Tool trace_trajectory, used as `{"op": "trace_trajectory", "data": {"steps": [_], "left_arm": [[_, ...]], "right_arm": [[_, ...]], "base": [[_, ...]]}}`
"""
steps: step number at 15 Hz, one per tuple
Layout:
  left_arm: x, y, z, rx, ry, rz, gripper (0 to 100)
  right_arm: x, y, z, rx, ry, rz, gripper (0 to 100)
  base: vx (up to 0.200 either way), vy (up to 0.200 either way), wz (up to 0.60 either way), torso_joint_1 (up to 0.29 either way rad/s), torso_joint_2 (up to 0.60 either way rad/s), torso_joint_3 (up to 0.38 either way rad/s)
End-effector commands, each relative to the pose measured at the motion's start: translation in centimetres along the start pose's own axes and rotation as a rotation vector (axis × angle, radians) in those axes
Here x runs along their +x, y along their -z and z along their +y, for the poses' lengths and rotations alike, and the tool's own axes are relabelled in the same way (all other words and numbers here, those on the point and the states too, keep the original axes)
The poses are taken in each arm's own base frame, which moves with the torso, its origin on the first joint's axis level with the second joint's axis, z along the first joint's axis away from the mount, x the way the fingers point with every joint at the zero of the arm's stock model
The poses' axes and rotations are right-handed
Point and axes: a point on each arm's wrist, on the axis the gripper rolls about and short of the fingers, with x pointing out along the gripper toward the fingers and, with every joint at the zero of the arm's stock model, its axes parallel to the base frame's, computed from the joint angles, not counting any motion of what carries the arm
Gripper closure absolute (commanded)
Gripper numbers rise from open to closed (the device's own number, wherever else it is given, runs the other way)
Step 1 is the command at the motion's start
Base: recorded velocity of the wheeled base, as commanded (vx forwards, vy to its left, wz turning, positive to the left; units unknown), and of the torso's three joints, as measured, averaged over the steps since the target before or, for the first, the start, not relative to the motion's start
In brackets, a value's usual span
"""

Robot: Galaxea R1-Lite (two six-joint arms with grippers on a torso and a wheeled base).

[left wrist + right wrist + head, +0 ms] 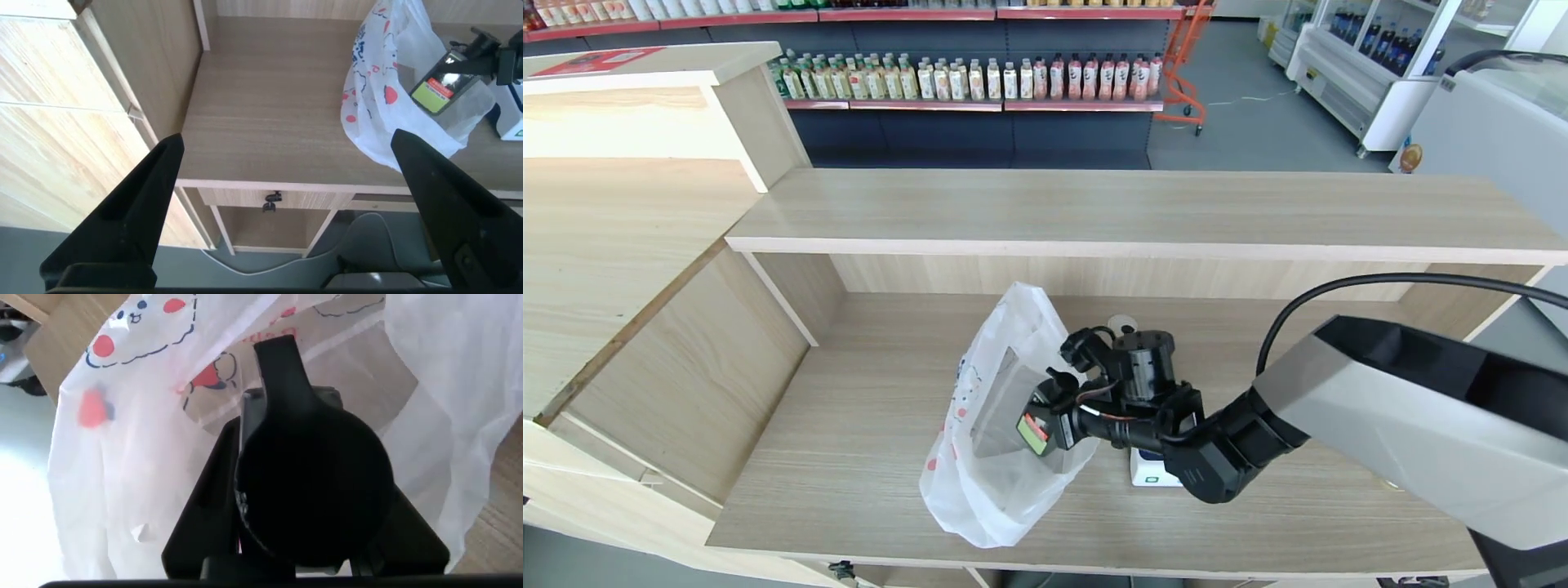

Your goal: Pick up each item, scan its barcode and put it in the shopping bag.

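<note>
right jaws (1045, 425) are clamped on the item (1034, 433), a dark pack with a green and red label on its end. in the right wrist view the item (310, 482) sits as a dark round bulk between the jaws, with white plastic all around it. it is held down at the tabletop (849, 457), just inside the open mouth of the shopping bag (988, 457). the label end pokes in past the bag's rim; how deep it goes, i cannot tell.

the shopping bag is thin white plastic with red and blue cartoon prints (122, 457). it stands slumped on the tabletop near the front edge, mouth turned towards the right arm. from the left wrist view the item (437, 86) shows against the bag (376, 98), label facing out.

just beside the bag, under the right wrist, sits a small white box (1156, 469) on the tabletop.

over on the left, the left jaws (288, 140) are spread wide with nothing between them. the two dark fingers (139, 212) hang out past the tabletop's front edge (270, 184), well apart from the bag. a small dark knob (272, 200) shows under that edge.

behind it all a raised ledge (1143, 208) runs across the counter. past it, a store shelf holds a row of bottles (972, 77).
</note>
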Motion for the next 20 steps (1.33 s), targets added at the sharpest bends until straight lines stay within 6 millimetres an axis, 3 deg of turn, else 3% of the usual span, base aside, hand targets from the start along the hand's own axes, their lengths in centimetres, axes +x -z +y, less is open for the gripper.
{"op": "trace_trajectory", "data": {"steps": [1, 4, 5, 9, 11, 13, 17, 18, 20], "left_arm": [[0.0, 0.0, 0.0, -0.001, 0.0, 0.001, 0], [0.0, 0.0, 0.0, -0.001, 0.0, -0.001, 0], [0.0, 0.0, 0.0, -0.001, 0.0, -0.001, 0], [0.0, 0.0, 0.0, -0.001, 0.0, -0.001, 0], [0.0, 0.0, 0.0, -0.001, 0.0, -0.001, 0], [0.0, 0.0, 0.0, -0.001, 0.0, -0.001, 0], [0.0, 0.0, 0.0, -0.001, 0.0, -0.001, 0], [0.0, 0.0, 0.0, -0.001, 0.0, -0.001, 0], [0.0, 0.0, 0.0, -0.001, 0.0, -0.001, 0]], "right_arm": [[1.6, 2.0, 0.7, -0.057, -0.024, 0.036, 100], [1.9, 2.2, 0.7, -0.137, -0.03, 0.029, 100], [2.1, 1.6, 0.7, -0.132, -0.031, 0.003, 0], [1.6, -0.9, 0.8, 0.007, -0.031, -0.056, 0], [-0.2, -2.6, 0.6, 0.178, -0.022, -0.082, 0], [-2.3, -2.9, -0.5, 0.261, 0.015, -0.06, 0], [-9.8, -2.4, -4.3, 0.396, 0.161, -0.017, 0], [-12.1, -3.2, -5.0, 0.409, 0.187, -0.046, 0], [-17.2, -6.6, -4.0, 0.393, 0.214, -0.163, 0]], "base": [[0.0, 0.0, 0.0, 0.0, 0.0, 0.0], [0.0, 0.0, 0.0, 0.0, 0.0, 0.0], [0.0, 0.0, 0.0, 0.0, 0.0, 0.0], [0.0, 0.0, 0.0, 0.0, 0.0, 0.0], [0.0, 0.0, 0.0, 0.0, 0.0, 0.0], [0.0, 0.0, 0.0, 0.0, 0.0, 0.0], [0.0, 0.0, 0.0, 0.0, 0.0, 0.0], [0.0, 0.0, 0.0, 0.0, 0.0, 0.0], [0.0, 0.0, 0.0, 0.0, 0.0, 0.0]]}}
